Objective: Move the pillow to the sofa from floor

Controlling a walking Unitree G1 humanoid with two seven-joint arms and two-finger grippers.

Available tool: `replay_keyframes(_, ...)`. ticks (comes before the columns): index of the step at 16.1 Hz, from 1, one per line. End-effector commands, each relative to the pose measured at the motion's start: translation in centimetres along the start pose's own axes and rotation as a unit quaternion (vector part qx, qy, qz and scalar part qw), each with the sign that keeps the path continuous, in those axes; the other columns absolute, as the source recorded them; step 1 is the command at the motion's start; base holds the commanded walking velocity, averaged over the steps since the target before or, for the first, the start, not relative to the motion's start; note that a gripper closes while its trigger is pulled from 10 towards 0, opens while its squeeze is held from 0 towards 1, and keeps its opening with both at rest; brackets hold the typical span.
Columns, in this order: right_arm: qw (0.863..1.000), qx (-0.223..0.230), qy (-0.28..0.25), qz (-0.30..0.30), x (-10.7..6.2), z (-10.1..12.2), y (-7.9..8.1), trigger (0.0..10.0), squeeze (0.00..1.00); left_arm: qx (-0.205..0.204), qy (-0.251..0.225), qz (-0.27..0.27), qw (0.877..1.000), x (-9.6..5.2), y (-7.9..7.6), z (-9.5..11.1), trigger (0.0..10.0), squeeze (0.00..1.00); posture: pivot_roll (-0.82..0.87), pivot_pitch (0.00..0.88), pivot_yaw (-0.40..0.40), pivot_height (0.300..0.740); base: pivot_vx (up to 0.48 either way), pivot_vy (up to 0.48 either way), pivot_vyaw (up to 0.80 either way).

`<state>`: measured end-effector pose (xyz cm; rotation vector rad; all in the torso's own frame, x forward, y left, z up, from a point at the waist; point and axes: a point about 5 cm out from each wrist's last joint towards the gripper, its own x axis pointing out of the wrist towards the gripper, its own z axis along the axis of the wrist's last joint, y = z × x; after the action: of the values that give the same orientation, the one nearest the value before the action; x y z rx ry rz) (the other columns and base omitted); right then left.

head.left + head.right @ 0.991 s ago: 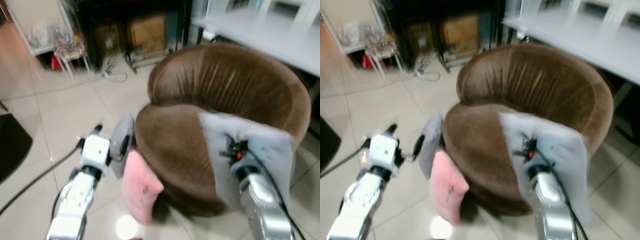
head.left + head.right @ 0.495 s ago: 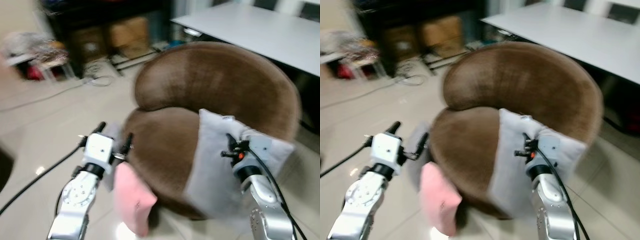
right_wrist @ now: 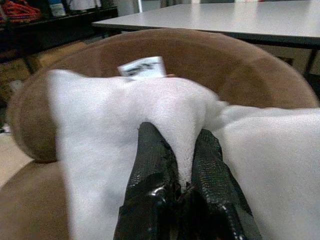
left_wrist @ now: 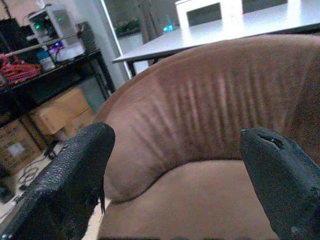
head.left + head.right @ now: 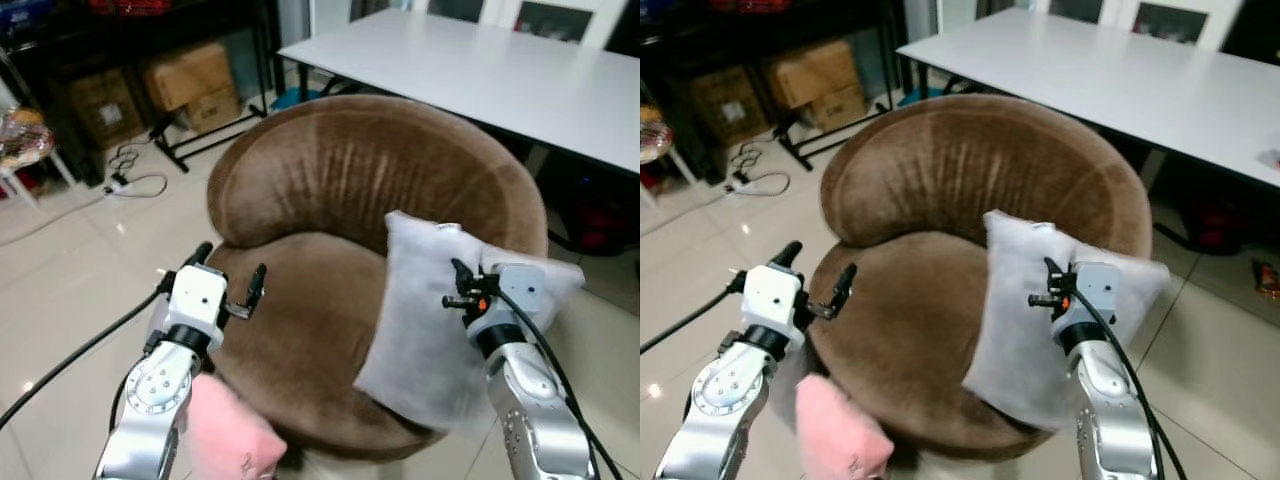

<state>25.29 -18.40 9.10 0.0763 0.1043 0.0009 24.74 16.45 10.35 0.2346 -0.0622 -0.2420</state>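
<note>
Pillow [image 5: 425, 315] pinched by right tool [image 3: 179, 172] over sofa [image 5: 330, 190]; left tool [image 5: 228, 282] wide.

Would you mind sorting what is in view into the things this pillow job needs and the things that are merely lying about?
Part of the job:
- white pillow, pinched in the right gripper
- brown sofa chair
- left gripper, open over the seat

Just lying about:
- pink pillow by the chair's base
- white table
- cardboard boxes
- floor cables

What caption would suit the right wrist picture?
Right claw pinching the white pillow before the brown sofa.
</note>
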Motion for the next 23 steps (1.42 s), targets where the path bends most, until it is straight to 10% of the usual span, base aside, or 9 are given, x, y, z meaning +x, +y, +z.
replay_keyframes(1, 1.000, -0.007, -0.028, -0.009, 0.0, 1.0, -0.7, 10.0, 0.00, -0.001, -0.001, -0.009, 1.000, -0.1, -0.5, 0.1, 10.0, 0.11, -0.08, 0.000, 0.037, 0.740, 0.307, 0.000, 0.00)
replay_keyframes(15, 0.997, -0.042, -0.048, 0.038, 0.5, 2.3, 0.0, 10.0, 0.00, -0.036, 0.024, -0.056, 0.997, -0.4, -1.1, -0.2, 10.0, 0.00, -0.08, 0.000, 0.022, 0.740, 0.108, 0.000, -0.17)
replay_keyframes(16, 0.997, -0.048, -0.050, 0.045, 0.6, 2.4, 0.2, 10.0, 0.00, -0.037, 0.019, -0.066, 0.997, -0.2, -1.1, -0.1, 10.0, 0.84, -0.08, 0.000, 0.022, 0.740, 0.000, 0.000, 0.00)
replay_keyframes(17, 0.994, -0.065, -0.055, 0.061, 0.8, 2.7, 0.7, 10.0, 0.00, -0.038, 0.011, -0.080, 0.996, 0.3, -0.8, 0.2, 10.0, 1.00, -0.08, 0.000, 0.022, 0.740, 0.000, 0.000, 0.00)
replay_keyframes(23, 0.965, -0.181, -0.090, 0.164, 1.4, 4.0, 3.3, 10.0, 0.00, -0.022, -0.038, -0.166, 0.985, 5.5, 2.1, 4.3, 10.0, 1.00, -0.08, 0.000, 0.017, 0.740, 0.000, 0.000, 0.00)
